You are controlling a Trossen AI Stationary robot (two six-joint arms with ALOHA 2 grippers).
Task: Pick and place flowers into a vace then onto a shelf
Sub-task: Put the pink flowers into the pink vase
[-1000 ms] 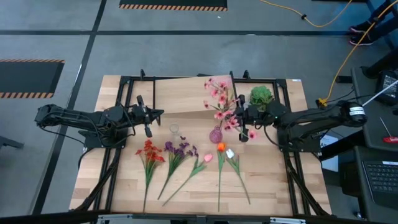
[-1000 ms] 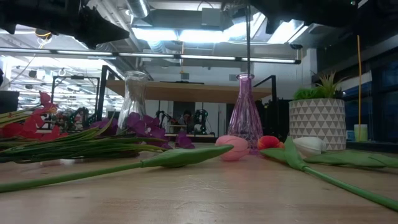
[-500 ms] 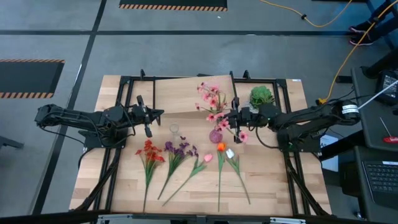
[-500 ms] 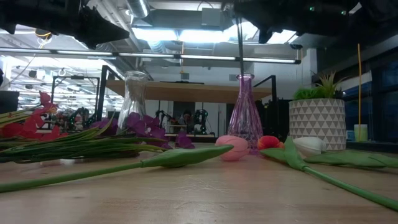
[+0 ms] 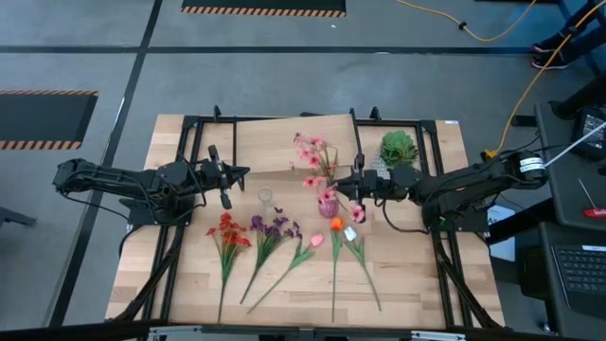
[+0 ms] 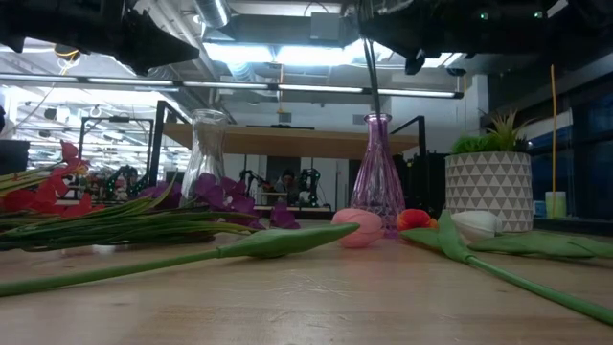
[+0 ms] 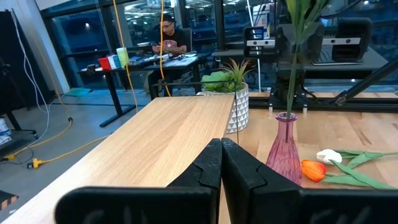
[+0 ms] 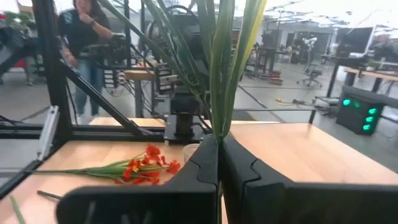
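No legible writing. Right gripper [image 5: 358,183] clamps pink flower spray [image 5: 317,163] stem over purple vase [image 6: 377,172]. Left gripper [image 5: 225,183] closed, empty. Low and left wrist views show stem entering neck.

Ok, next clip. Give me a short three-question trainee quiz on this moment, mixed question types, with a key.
1. True or false: the right gripper is shut on the pink flower spray, whose stem hangs over the purple vase.
2. Multiple choice: where is the left gripper?
A. Gripping the clear vase
B. Shut and holding nothing, above the table's left half
C. Lifting the red flowers
3. Fill in: the white-potted green plant stands beside the ____ arm.

Key: 1 true; 2 B; 3 right.
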